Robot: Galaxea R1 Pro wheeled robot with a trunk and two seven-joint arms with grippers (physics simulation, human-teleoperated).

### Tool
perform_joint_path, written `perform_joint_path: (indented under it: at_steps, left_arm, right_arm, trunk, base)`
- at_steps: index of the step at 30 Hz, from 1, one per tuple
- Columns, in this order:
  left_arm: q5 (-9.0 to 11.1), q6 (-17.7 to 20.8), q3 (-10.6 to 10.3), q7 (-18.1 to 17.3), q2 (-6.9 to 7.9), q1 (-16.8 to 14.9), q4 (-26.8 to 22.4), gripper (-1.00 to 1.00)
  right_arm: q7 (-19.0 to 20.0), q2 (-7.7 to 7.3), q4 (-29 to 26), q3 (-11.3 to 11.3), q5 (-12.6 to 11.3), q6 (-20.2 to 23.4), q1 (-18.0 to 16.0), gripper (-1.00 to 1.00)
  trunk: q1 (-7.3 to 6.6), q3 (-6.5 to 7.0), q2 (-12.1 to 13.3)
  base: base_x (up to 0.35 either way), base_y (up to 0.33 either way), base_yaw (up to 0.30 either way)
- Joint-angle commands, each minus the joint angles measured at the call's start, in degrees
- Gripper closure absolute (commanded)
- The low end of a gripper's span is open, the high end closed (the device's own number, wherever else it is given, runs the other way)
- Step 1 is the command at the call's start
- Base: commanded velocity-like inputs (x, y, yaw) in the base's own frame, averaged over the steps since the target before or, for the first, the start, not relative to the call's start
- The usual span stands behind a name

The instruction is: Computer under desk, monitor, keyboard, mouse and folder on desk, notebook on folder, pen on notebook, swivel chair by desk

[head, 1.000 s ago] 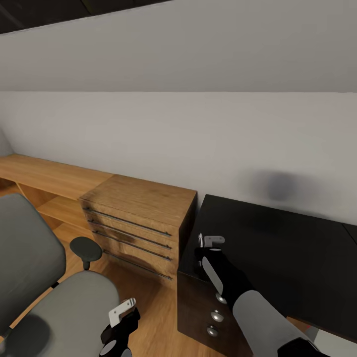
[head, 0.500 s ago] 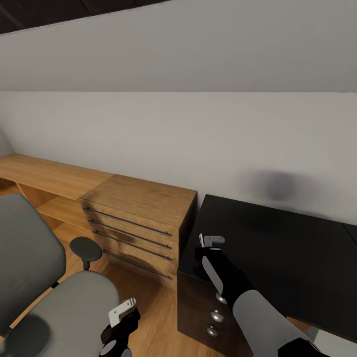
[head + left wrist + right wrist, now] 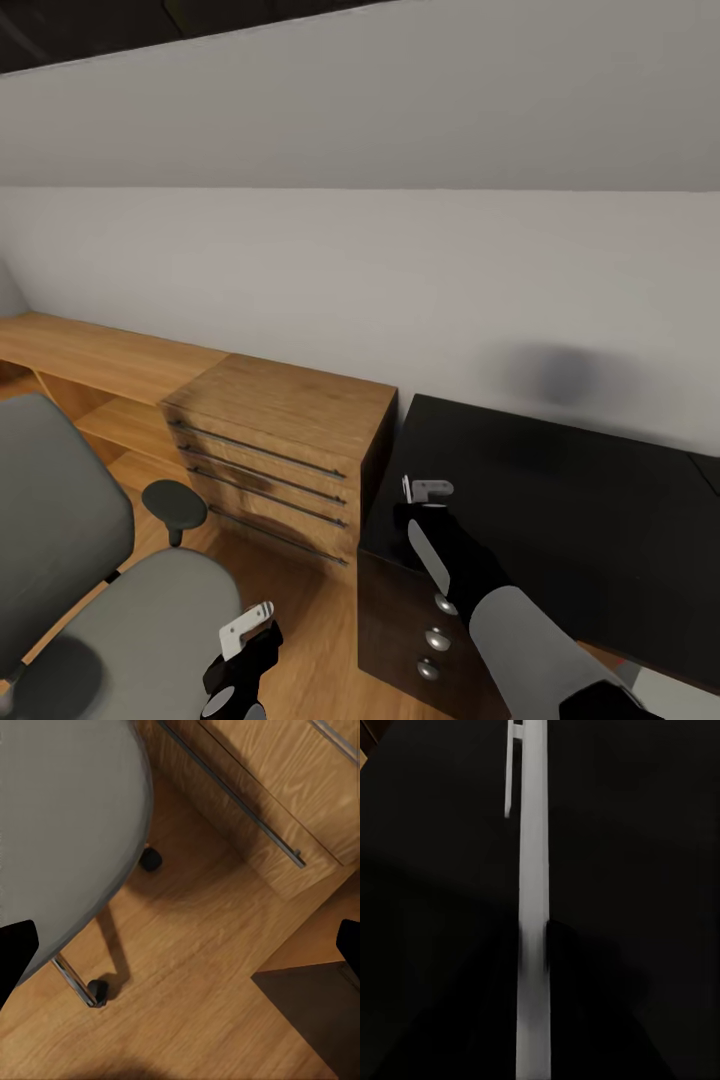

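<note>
We are holding the pen (image 3: 532, 907) pinched roughly level in our right gripper (image 3: 420, 492) over the desk (image 3: 560, 500) near its drawer unit (image 3: 400, 610). Our left gripper (image 3: 245, 625) is hanging wide apart, empty, beside the swivel chair (image 3: 120, 610), whose seat is bare.

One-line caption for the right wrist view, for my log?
Right hand holding the white pen lengthwise above the black desk.

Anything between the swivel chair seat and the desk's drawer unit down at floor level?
Head view: bare wooden floor only between swivel chair and drawer unit; left gripper hangs above it.
</note>
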Motion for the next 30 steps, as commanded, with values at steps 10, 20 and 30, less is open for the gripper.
perform_joint_path:
  at_steps: [10,20,30]
  left_arm:
    - [0.15,0.26,-1.09,0.36,-0.05,-0.03,0.7,-1.0]
    - [0.07,0.24,-2.57,0.47,0.03,-0.03,1.32,-1.0]
    - [0.08,0.73,-7.21,0.58,-0.14,-0.03,3.68,-1.0]
  right_arm:
    - [-0.47,0.0,0.05,-0.24,-1.09,0.02,0.02,1.0]
    - [-0.53,-4.15,-25.17,-6.29,-1.5,5.52,3.02,1.0]
    - [-0.53,-4.69,-44.27,-29.53,-5.08,15.22,8.78,1.0]
  trunk:
    - [-2.2,1.73,4.0]
    - [-4.4,3.53,8.01]
    - [-6.59,5.37,12.02]
  base:
    - [-0.046,0.0,0.0]
    - [-0.328,0.0,0.0]
    - [-0.121,0.0,-0.067]
